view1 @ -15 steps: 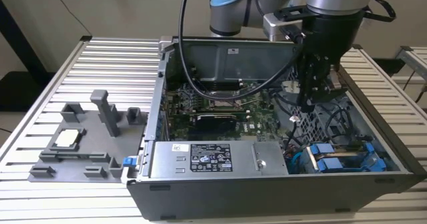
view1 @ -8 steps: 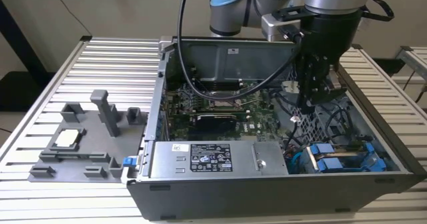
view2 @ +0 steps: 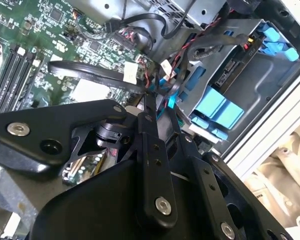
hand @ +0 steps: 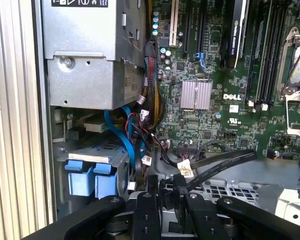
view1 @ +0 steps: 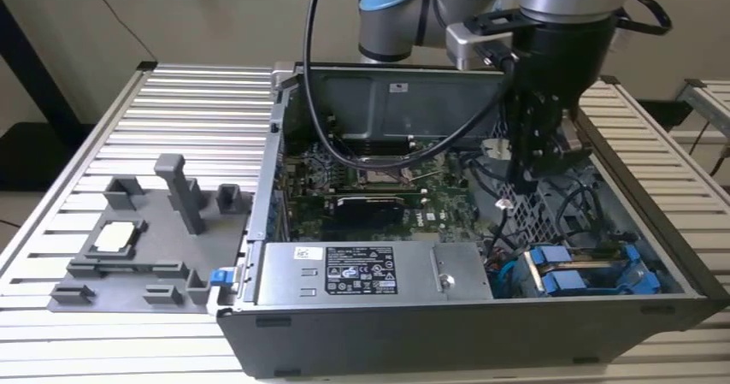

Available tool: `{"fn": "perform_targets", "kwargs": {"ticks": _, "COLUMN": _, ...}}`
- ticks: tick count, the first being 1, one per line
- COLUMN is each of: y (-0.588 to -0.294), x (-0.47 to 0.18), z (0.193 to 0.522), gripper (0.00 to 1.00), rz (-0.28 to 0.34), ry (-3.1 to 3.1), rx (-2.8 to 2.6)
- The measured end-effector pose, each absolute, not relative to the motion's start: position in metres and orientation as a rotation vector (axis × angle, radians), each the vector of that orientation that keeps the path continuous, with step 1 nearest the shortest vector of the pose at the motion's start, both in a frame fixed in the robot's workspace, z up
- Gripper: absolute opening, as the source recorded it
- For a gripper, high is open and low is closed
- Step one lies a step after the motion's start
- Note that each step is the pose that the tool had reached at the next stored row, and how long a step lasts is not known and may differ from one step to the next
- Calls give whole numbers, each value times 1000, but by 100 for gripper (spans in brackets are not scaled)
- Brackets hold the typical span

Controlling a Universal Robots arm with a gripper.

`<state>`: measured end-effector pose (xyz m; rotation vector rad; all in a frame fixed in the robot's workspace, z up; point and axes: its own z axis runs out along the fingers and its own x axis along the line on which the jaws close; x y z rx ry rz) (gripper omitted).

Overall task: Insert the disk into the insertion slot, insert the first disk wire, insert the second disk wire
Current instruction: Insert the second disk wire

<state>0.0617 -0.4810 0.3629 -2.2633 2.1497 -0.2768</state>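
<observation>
The disk [view1: 584, 274], in its blue carrier, lies in the insertion slot [view1: 642, 245] at the case's near corner on the exterior view's right. Its blue end tabs [hand: 87, 178] show in both wrist views [view2: 217, 108]. My gripper [view1: 527, 179] reaches down inside the case, just behind the slot and beside a perforated metal wall [hand: 225, 192]. Its fingers [hand: 150, 200] stand close together on the end of a black flat disk wire [hand: 217, 164] with a white tag. The same wire [view2: 85, 70] loops over the green board, and the gripper's tips [view2: 152, 97] are near it.
A grey power-supply box [view1: 365, 273] fills the case's front beside the disk. The green motherboard [view1: 377, 204] lies behind it. A blue cable [hand: 130, 132] and red-black wire bundles crowd the gap by the slot. A grey fixture [view1: 149, 230] stands on the slatted table [view1: 91, 136].
</observation>
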Motion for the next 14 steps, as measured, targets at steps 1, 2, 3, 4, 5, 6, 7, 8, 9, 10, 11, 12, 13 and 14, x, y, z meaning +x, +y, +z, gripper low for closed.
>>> {"fn": "perform_targets", "kwargs": {"ticks": 1, "y": -480, "x": 62, "z": 363, "gripper": 27, "rz": -277, "ry": 2150, "rx": -2263}}
{"fn": "perform_targets", "kwargs": {"ticks": 2, "y": -480, "x": 62, "z": 363, "gripper": 27, "rz": -277, "ry": 2149, "rx": -2263}}
{"fn": "perform_targets", "kwargs": {"ticks": 3, "y": -480, "x": 62, "z": 363, "gripper": 27, "rz": -277, "ry": 2149, "rx": -2263}}
{"fn": "perform_targets", "kwargs": {"ticks": 4, "y": -480, "x": 62, "z": 363, "gripper": 27, "rz": -277, "ry": 2149, "rx": -2263}}
{"fn": "perform_targets", "kwargs": {"ticks": 5, "y": -480, "x": 62, "z": 363, "gripper": 27, "rz": -277, "ry": 2150, "rx": -2263}}
{"fn": "perform_targets", "kwargs": {"ticks": 6, "y": -480, "x": 62, "z": 363, "gripper": 27, "rz": -277, "ry": 2150, "rx": -2263}}
{"fn": "perform_targets", "kwargs": {"ticks": 7, "y": -480, "x": 62, "z": 363, "gripper": 27, "rz": -277, "ry": 2150, "rx": -2263}}
{"fn": "perform_targets", "kwargs": {"ticks": 8, "y": -480, "x": 62, "z": 363, "gripper": 27, "rz": -277, "ry": 2150, "rx": -2263}}
{"fn": "perform_targets", "kwargs": {"ticks": 9, "y": -480, "x": 62, "z": 363, "gripper": 25, "rz": -277, "ry": 2150, "rx": -2263}}
{"fn": "perform_targets", "kwargs": {"ticks": 10, "y": -480, "x": 62, "z": 363, "gripper": 18, "rz": -277, "ry": 2150, "rx": -2263}}
{"fn": "perform_targets", "kwargs": {"ticks": 11, "y": -480, "x": 62, "z": 363, "gripper": 18, "rz": -277, "ry": 2150, "rx": -2263}}
{"fn": "perform_targets", "kwargs": {"ticks": 12, "y": -480, "x": 62, "z": 363, "gripper": 18, "rz": -277, "ry": 2150, "rx": -2263}}
{"fn": "perform_targets", "kwargs": {"ticks": 13, "y": -480, "x": 62, "z": 363, "gripper": 16, "rz": -277, "ry": 2150, "rx": -2263}}
{"fn": "perform_targets", "kwargs": {"ticks": 14, "y": -480, "x": 62, "z": 363, "gripper": 16, "rz": -277, "ry": 2150, "rx": -2263}}
